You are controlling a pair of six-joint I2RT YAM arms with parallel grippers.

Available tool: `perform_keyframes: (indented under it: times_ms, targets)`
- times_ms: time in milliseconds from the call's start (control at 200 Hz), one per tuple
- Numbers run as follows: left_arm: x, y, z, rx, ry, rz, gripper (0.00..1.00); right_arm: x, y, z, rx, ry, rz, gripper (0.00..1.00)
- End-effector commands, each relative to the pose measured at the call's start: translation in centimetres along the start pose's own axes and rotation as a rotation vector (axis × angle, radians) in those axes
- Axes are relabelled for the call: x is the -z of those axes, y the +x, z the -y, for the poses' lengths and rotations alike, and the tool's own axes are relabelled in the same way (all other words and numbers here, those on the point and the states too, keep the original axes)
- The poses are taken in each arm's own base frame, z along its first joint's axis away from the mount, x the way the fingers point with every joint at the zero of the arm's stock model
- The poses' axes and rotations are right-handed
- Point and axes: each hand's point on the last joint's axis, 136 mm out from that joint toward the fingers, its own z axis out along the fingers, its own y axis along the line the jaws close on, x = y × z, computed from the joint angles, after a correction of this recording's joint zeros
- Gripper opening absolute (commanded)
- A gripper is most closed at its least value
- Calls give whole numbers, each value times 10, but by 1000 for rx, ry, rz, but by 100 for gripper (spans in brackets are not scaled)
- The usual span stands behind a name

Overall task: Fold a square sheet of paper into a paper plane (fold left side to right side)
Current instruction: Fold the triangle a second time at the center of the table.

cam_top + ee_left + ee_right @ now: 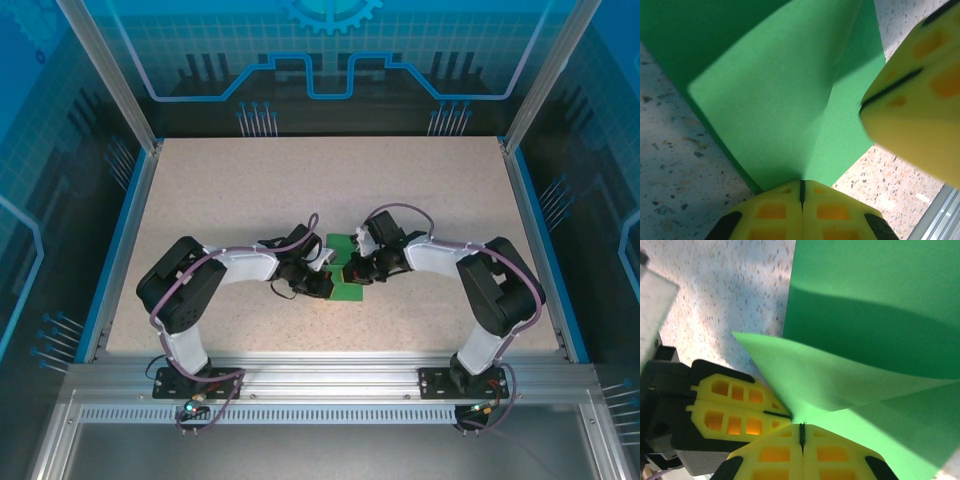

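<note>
Square sheet of paper [347,291] lying mid table [250,190], right between my two grippers, partly under them. Bright green, thin, matte, smooth. Not flat from what I see: one flap lifted and bowed, soft crease running up from pinch point, shadow under it. Left gripper [802,189] clamped tight on paper's near edge, yellow plastic fingers [772,212] with rectangular cutouts pressed together. Right gripper [802,434] shut too, over the paper, lifted flap's tip free. Table speckled beige, grainy.

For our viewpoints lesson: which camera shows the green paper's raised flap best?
Right wrist: close up, the paper rises as a flap with a free corner. Left wrist shows a curved corner; top, a small patch between the arms.
</note>
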Motion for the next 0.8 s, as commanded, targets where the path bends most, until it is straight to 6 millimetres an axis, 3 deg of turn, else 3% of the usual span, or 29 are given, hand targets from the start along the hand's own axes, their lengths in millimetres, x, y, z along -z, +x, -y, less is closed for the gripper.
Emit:
perform_keyframes:
  times_ms: [0, 320, 795]
  targets:
    - [-5, 14, -20, 16, -74, -30, 0, -10, 4, -16, 34, -44, -46, 0]
    - [-4, 12, -19, 13, -76, -24, 0, -21, 6, -16, 29, -35, -84, 0]
    - [-4, 13, -20, 16, -85, -30, 0, -33, 16, 9, -2, 45, -137, 0]
